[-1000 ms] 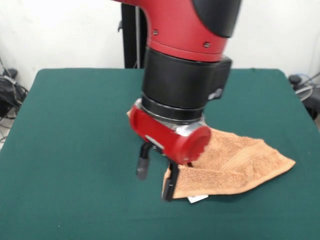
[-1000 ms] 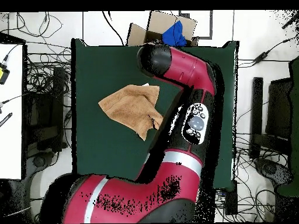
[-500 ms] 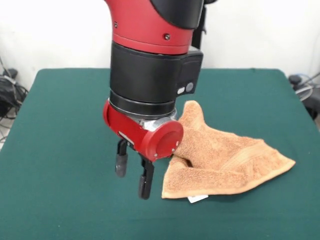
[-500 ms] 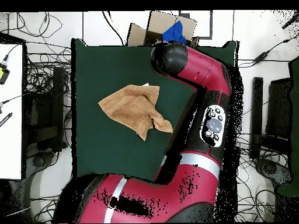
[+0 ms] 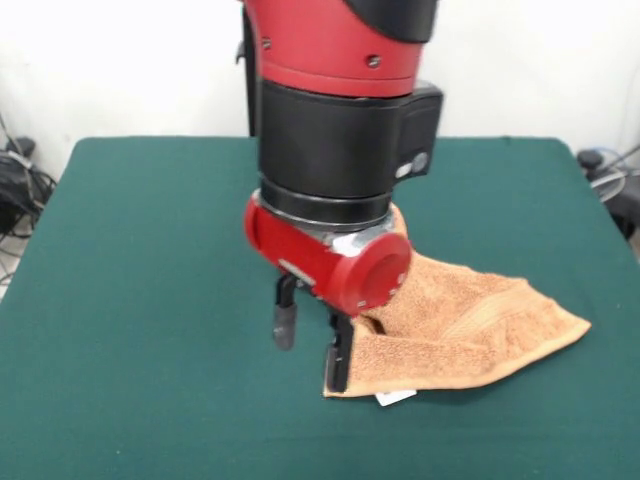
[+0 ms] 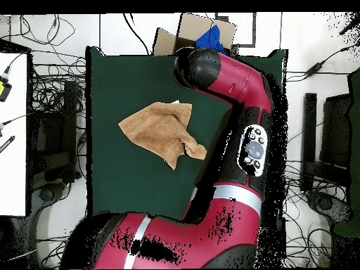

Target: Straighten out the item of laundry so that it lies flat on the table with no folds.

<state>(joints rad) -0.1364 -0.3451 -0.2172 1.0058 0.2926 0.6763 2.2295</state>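
One towel (image 5: 455,335), orange-tan and rumpled into folds, lay right of centre on the green table (image 5: 130,270), with a small white tag (image 5: 395,397) showing under its near edge. The gripper (image 5: 312,345) hung well above the table, on the near side of the towel's near left corner, its two black fingers (image 5: 286,322) spread apart and holding nothing, one of them overlapping the cloth's edge only in the front view.

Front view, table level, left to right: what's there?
Bare green table → open claw well above the table, its right finger only overlapping the towel's near-left corner in view → towel with its small tag → bare table again.
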